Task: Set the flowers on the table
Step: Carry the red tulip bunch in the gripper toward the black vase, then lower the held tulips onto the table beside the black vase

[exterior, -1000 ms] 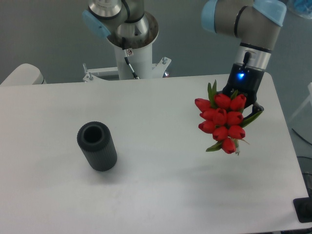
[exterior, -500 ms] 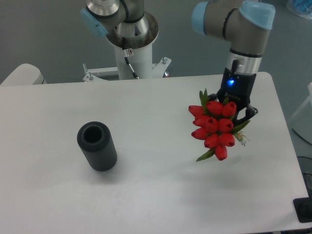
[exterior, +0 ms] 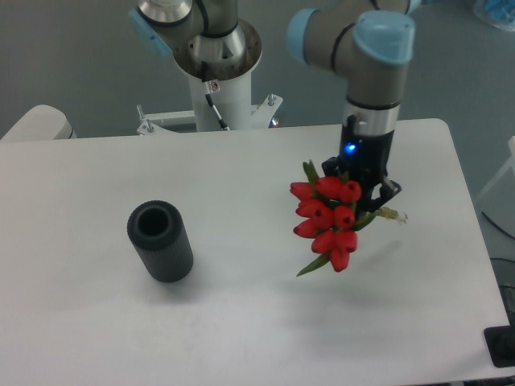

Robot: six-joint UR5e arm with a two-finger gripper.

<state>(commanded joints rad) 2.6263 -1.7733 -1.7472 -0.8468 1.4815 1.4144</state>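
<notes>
- The flowers [exterior: 326,220], a bunch of red tulip buds, hang in the black gripper [exterior: 364,191], which is squeezed on their green stems.
- The red buds stick out to the left of the gripper and a bit below it, toward the camera.
- The bunch is up in the air over the right half of the white table [exterior: 241,322], not lying on it.
- A dark grey ribbed vase [exterior: 159,240] stands on the table, well apart on the left.
</notes>
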